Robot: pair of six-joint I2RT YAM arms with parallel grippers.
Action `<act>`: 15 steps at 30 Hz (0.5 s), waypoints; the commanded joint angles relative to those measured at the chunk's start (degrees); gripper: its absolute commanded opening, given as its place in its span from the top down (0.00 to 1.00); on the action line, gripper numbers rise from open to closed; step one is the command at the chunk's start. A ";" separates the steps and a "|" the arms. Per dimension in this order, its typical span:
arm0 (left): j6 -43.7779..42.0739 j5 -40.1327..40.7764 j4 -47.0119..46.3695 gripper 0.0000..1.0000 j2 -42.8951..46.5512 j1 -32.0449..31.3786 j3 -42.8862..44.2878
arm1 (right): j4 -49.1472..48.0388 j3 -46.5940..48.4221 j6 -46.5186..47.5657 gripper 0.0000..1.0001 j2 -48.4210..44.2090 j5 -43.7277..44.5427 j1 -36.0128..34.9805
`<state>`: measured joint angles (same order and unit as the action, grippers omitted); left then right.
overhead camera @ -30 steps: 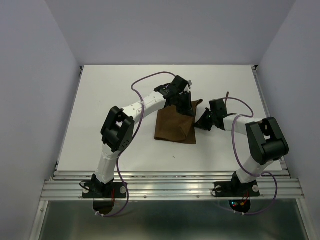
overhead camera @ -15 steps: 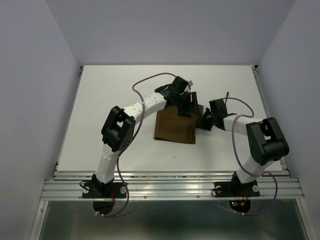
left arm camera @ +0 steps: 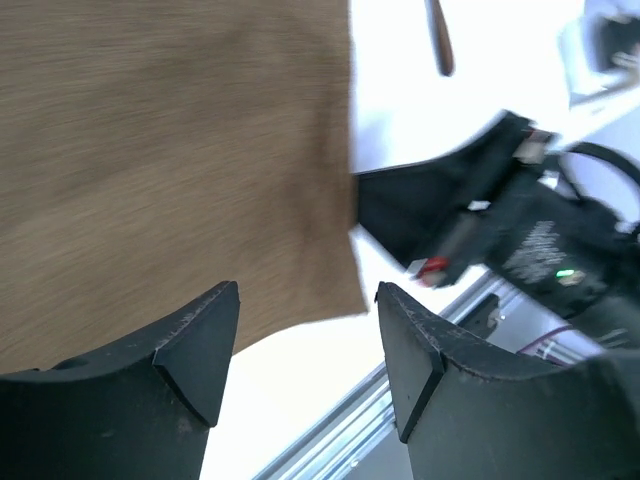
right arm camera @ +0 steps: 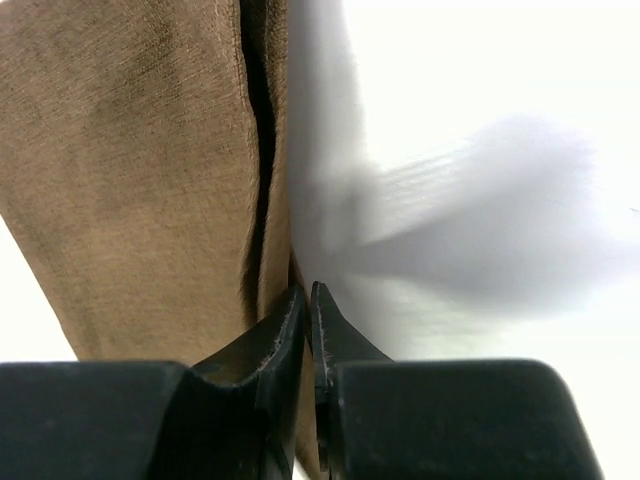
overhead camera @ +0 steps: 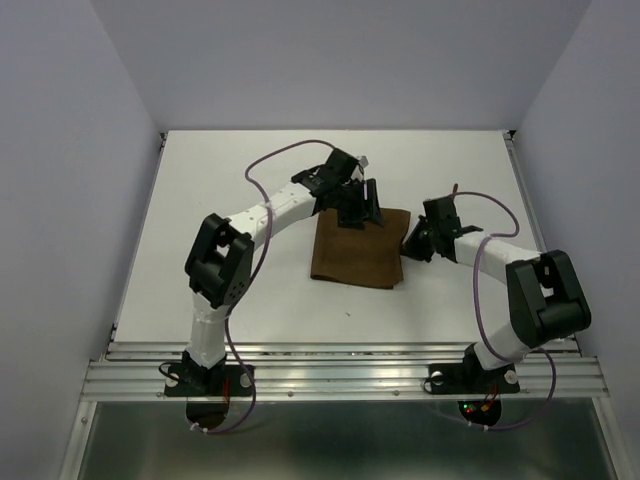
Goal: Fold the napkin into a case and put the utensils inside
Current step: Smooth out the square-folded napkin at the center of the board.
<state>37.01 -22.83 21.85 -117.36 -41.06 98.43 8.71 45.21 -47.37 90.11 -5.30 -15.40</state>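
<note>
Napkin lies flat mid-table, folded to a squat rectangle, not yet a narrow case. Its layered right edge runs near-to-far. My right gripper sits at that edge, pointing left into it, fingers almost together with a hairline slit; can't tell if a layer is pinched. My left gripper hovers over the far edge, jaws wide, holding nothing. Right arm looks better placed for the next fold: that edge would go left, across the cloth. One slim dark utensil, I think, lies just beyond my right wrist. White table, pale walls on three sides.
</note>
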 commanded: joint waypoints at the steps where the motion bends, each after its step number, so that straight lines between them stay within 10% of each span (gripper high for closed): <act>1: -3.52 1.03 -0.05 0.32 9.07 4.23 -5.17 | 6.66 0.14 4.74 0.86 -6.59 9.14 0.63; 15: -10.29 -4.41 -2.86 0.56 13.65 7.31 -24.33 | 15.02 4.45 10.99 0.85 -10.74 9.87 -1.29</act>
<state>30.20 -23.86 20.34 -104.75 -33.36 76.40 22.50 47.40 -38.15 78.89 5.54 -14.13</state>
